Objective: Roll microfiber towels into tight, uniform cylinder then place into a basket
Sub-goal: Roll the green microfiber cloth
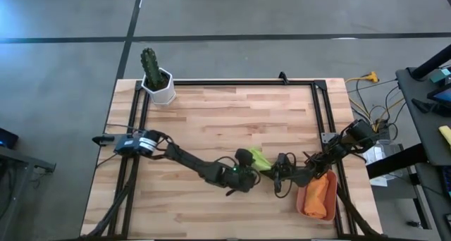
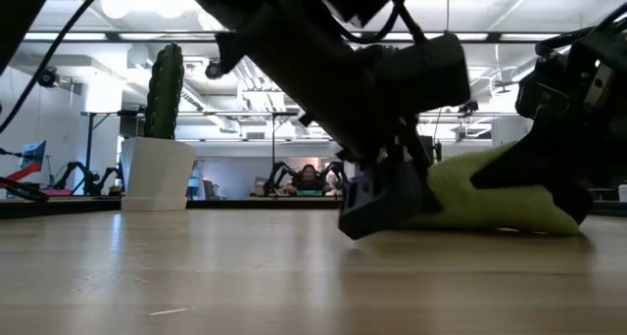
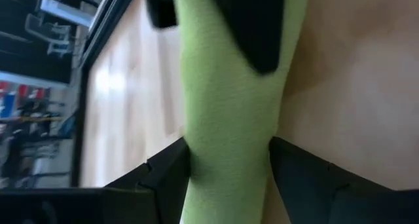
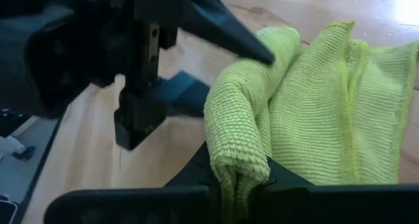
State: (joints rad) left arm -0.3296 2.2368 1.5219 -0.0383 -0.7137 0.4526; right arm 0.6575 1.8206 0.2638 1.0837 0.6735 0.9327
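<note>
The lime green towel point(image 1: 259, 158) lies partly rolled on the table, right of the table's middle; it also shows in the low view point(image 2: 490, 203). My left gripper point(image 1: 248, 172) and my right gripper point(image 1: 280, 176) meet at it, the left part open around it, the right shut on it. The orange towel point(image 1: 320, 193) lies bunched in the terracotta basket point(image 1: 301, 202) near the table's front right corner. My left gripper, not yet shut, has the green towel's rolled part point(image 3: 229, 152) between its two fingers, which lie across the roll, one on each side. The towel rests on the table point(image 2: 509, 217). My right gripper pinches one end of the green roll point(image 4: 239, 165) between its two fingers. The rest of the towel point(image 4: 340, 106) spreads loose beyond the fingers and lies on the table.
A white pot with a cactus point(image 1: 158, 82) stands at the table's far left corner; it also shows in the low view point(image 2: 157, 168). Black rails point(image 1: 239, 82) run along the table's far and side edges. Bare wood lies left of and behind the grippers.
</note>
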